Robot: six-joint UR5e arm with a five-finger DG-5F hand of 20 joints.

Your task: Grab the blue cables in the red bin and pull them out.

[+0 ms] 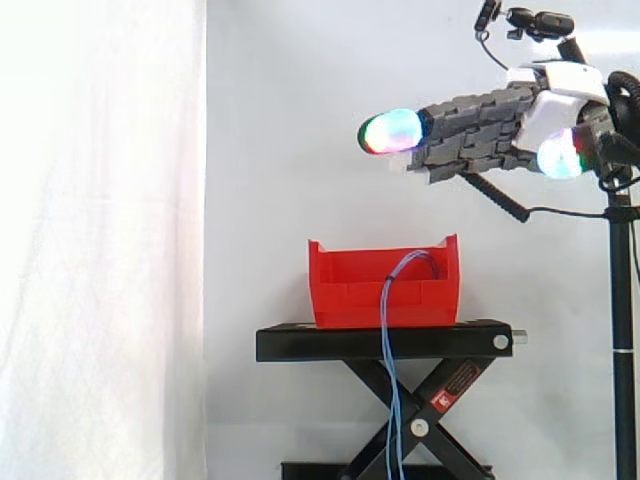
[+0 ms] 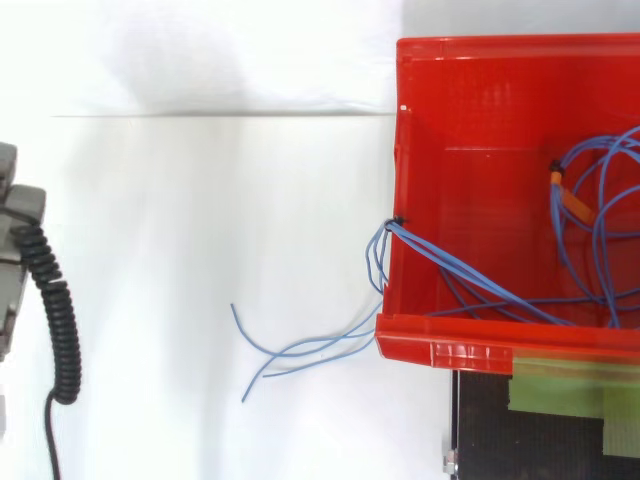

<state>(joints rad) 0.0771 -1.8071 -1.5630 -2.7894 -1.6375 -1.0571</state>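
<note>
A red bin (image 1: 345, 290) stands on a black scissor stand (image 1: 330, 342). Thin blue cables (image 1: 389, 350) arch out of the bin, cross its front wall and hang down past the stand. From above, the cables (image 2: 595, 215) loop inside the bin (image 2: 400, 150), with an orange tag (image 2: 573, 203) on one loop, and several loose ends trail outside its left wall. My hand (image 1: 480, 130) hovers high above and to the right of the bin. Its fingers are straight and point left, holding nothing. A grey piece of the hand (image 2: 18, 215) sits at the left edge of the top view, far from the bin.
A white curtain hangs behind and to the left. A black tripod pole (image 1: 622, 330) stands at the right edge of the side view. Green tape (image 2: 570, 375) lies on the stand just below the bin's front rim.
</note>
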